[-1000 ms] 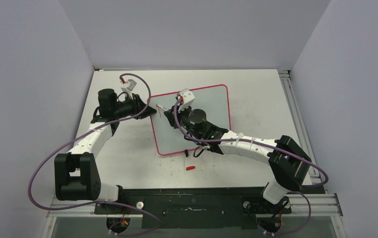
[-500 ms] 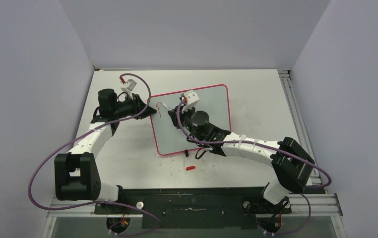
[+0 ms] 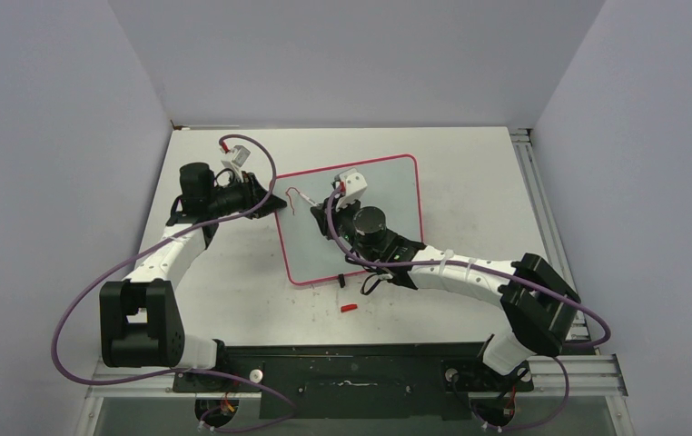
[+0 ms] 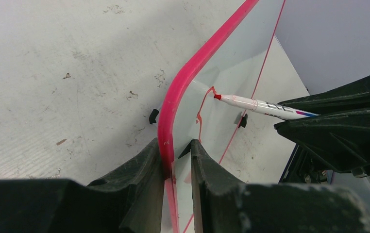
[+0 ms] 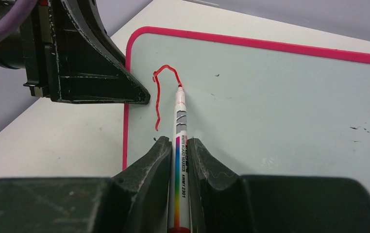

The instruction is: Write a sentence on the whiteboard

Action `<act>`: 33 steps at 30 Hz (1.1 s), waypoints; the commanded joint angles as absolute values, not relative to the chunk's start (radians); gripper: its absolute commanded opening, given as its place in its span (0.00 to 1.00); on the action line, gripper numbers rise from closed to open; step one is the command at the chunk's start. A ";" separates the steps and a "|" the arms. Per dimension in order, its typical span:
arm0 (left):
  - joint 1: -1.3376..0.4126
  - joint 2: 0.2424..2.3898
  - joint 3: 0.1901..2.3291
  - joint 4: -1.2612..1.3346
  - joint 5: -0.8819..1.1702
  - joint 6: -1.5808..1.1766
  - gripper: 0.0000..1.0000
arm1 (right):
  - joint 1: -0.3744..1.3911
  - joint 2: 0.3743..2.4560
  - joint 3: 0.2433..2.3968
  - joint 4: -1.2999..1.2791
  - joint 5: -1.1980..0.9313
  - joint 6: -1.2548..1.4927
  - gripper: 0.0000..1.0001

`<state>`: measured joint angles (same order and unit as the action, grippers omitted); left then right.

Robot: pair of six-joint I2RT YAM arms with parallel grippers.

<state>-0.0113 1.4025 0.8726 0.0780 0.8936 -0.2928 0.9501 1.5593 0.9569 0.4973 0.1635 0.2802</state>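
Right gripper (image 5: 177, 143) clamping one marker (image 5: 179, 124), left gripper (image 4: 176, 148) pinching one whiteboard (image 5: 280, 107), one red stroke (image 5: 157, 97)

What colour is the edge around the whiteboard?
The whiteboard has a pinkish-red edge, clearest in the right wrist view.

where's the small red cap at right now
In the top view, the small red cap lies on the white table, just off the near edge of the pink-framed whiteboard, toward the arm bases.
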 commanded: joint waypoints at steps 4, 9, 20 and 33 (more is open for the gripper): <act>-0.026 1.388 0.902 0.076 0.902 -0.265 0.16 | 0.956 1.559 0.964 0.530 0.128 0.278 0.05; -0.026 1.388 0.903 0.076 0.903 -0.265 0.16 | 0.964 1.576 0.980 0.531 0.121 0.273 0.05; -0.027 1.386 0.904 0.076 0.903 -0.265 0.16 | 0.981 1.602 1.000 0.532 0.126 0.271 0.05; -0.026 1.384 0.903 0.076 0.903 -0.265 0.16 | 0.986 1.539 0.935 0.532 0.260 0.278 0.05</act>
<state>-0.0113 1.4025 0.8726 0.0780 0.8940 -0.2916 0.9905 1.5929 0.9604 0.5018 0.1661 0.2806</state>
